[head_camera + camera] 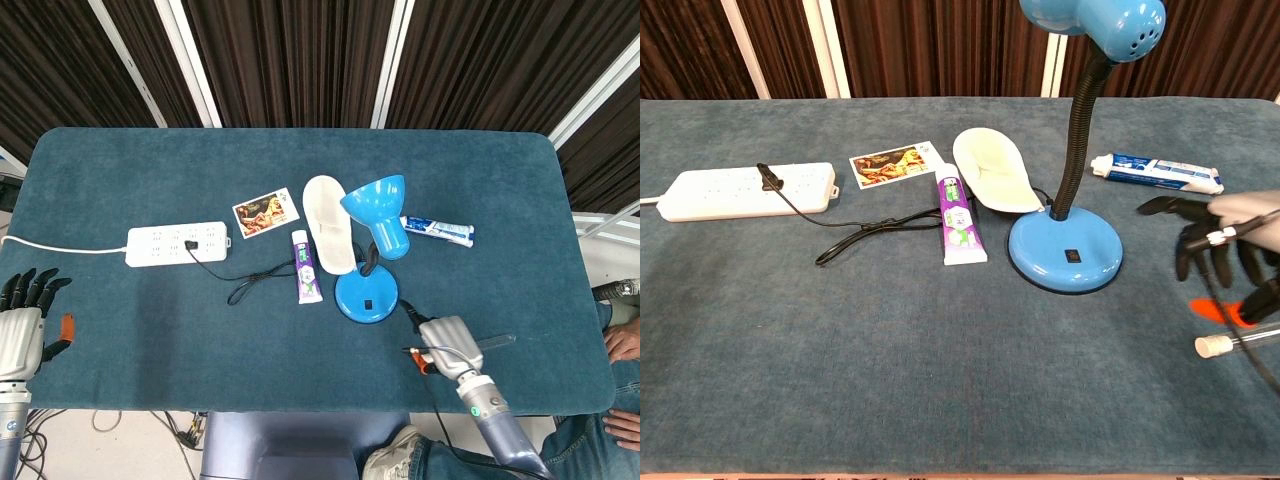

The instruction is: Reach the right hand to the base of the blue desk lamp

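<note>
Blue-covered table (120, 160); dark, seemingly ribbed wall (290, 50) behind.
</note>
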Controlling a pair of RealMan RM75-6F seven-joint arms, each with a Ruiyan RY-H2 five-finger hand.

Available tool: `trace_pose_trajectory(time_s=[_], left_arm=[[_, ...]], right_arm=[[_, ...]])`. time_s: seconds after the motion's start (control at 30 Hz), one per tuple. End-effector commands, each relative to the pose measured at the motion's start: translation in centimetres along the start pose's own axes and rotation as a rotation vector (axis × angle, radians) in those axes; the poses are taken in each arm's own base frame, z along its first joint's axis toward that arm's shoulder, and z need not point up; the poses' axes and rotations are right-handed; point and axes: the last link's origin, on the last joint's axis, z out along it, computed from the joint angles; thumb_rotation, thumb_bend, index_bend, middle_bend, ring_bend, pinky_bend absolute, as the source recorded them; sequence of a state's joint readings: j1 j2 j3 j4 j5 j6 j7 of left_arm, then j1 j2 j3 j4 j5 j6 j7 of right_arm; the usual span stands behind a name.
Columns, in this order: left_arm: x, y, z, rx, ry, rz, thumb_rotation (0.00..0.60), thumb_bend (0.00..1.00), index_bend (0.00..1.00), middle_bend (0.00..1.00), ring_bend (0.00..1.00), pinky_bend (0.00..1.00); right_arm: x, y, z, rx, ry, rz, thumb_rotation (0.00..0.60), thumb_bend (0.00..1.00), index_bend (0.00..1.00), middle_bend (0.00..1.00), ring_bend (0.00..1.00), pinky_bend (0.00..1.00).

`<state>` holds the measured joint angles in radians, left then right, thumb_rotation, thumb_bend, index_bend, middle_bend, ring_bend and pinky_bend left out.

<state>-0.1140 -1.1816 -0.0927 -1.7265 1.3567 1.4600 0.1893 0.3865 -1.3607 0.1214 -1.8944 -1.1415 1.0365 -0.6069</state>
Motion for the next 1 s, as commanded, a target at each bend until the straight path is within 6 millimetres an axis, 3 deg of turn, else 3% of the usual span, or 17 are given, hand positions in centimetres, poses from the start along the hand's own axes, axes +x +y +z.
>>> trace_pose_trajectory(time_s=[0.03, 0.4, 1.0], left_arm=[[0.0, 0.0, 0.0, 0.001, -0.001, -0.001, 0.600, 0.53, 0.22, 0.10, 0.01, 0.00], [0.0, 0.0, 0.0, 0.000, -0.004, -0.003, 0.600, 0.53, 0.22, 0.10, 0.01, 0.00], [0.0, -0.1, 0.0, 0.002, -0.004, -0.003, 0.600, 0.53, 0.22, 0.10, 0.01, 0.00]], right_arm=[[-0.6, -1.5, 1.3, 0.016, -0.033, -0.005, 0.600, 0.41, 0.00, 0.43, 0.53, 0.64], [-1.4, -3.7, 3.0, 0.014, -0.054, -0.032, 0.600, 0.41, 0.01, 0.43, 0.53, 0.74], [-2.2, -3.8, 4.0, -0.024, -0.090, -0.031, 0.600, 0.41, 0.02, 0.43, 0.53, 0.85]])
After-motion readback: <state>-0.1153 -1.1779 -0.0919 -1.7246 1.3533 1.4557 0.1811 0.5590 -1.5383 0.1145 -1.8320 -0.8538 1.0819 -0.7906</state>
